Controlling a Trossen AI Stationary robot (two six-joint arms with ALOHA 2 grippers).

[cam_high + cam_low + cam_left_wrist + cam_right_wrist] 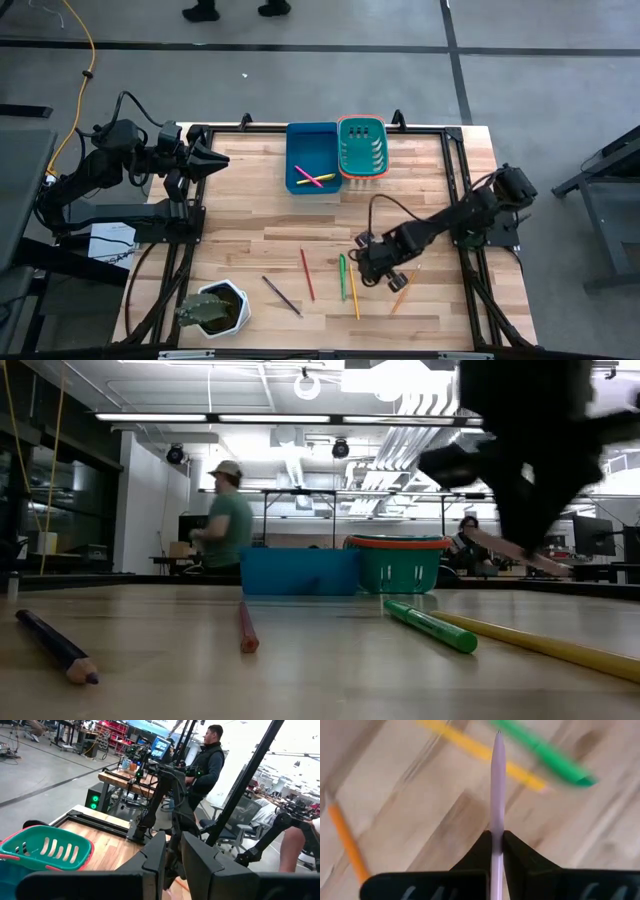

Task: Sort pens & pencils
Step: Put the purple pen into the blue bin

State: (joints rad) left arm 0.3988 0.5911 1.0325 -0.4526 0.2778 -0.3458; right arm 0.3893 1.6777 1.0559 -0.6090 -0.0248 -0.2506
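Note:
My right gripper (372, 262) hangs over the table's near right part, shut on a pale pink pen (497, 785). Beneath and beside it on the wood lie a green pen (341, 277), a yellow pencil (353, 292), an orange pencil (402, 291), a red pencil (307, 273) and a dark purple pencil (281, 295). A blue bin (297, 150) at the far edge holds a pink and a yellow stick (315, 179). A green basket (361, 147) stands beside it. My left gripper (173, 862) waits level at the far left, its fingers a narrow gap apart with nothing between them. My right gripper pinches the pink pen's shaft (497, 827) between its two fingers (516, 851). The fingers come steeply from above. A long stretch of the pen juts out past the fingertips. The pen (515, 550) is lifted clear of the table and hangs tilted.
A white pot with a plant (215, 308) stands at the near left corner. The black frame rails (455, 170) run along the table's sides. Bare wood (250, 230) lies between the bins and the loose pencils. People show in the room beyond the table.

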